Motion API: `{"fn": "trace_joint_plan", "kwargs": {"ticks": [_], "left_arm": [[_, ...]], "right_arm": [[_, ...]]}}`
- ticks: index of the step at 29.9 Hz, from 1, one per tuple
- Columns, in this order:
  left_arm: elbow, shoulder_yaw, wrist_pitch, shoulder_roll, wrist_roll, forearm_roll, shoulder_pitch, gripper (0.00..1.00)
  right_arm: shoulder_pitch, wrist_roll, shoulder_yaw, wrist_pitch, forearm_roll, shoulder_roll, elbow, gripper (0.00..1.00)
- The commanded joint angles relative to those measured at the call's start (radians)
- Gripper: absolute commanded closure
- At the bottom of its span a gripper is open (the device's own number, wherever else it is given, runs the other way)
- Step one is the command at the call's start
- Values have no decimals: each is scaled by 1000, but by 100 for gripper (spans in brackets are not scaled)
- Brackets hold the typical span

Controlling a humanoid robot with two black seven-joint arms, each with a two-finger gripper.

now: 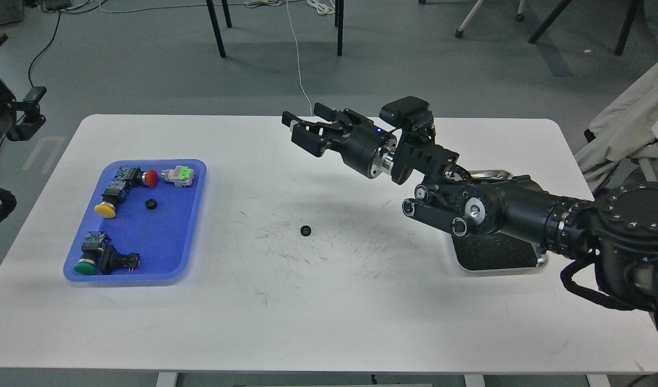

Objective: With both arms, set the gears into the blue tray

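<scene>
The blue tray (165, 242) lies on the left part of the white table. One tiny black gear (150, 204) rests inside it, near its middle. A second gear (306, 230) lies on the bare tabletop around the table's centre. My right gripper (303, 122) hangs above the table, up and behind that gear, with its fingers apart and nothing between them. My left arm shows only at the far left edge. Its dark end (30, 110) sits off the table, and its fingers are wide apart.
Push-button switches with a red cap (151, 178), a yellow cap (106, 209) and a green cap (84, 266) share the blue tray, along with a white and green part (179, 176). A steel tray (542, 261) lies under my right forearm. Chair legs and cables are beyond the table.
</scene>
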Motion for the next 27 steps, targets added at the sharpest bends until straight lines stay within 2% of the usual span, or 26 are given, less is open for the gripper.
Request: {"fn": "trace_joint_plan", "kwargs": {"ticks": [1,3,4,11,17,19,22,27], "left_arm": [[1,49,1,4,26,-3,-17,2],[-7,30,-28,12,78,-18,-18,2],[-12,10,-38,12,91,-29,-15,2],[-24,-50,-75,18,80,-79,31,2],[-19,-48,18,20,-10,-207,46,2],[-36,-48,32,20,-12,-213,48,2],[-47,-33,101,10,-4,-208,45,2],[-73,114,96,26,17,-204,34,2]], "right_arm": [[28,0,13,4,75,-8,5,16],[30,0,31,4,81,-34,6,16],[28,0,47,2,83,-43,9,16],[14,-1,114,2,85,-97,16,16],[14,-9,154,4,167,-138,14,16],[14,-9,154,4,187,-150,14,16],[13,-9,160,2,195,-161,14,16],[8,-9,177,-1,213,-172,14,16]]}}
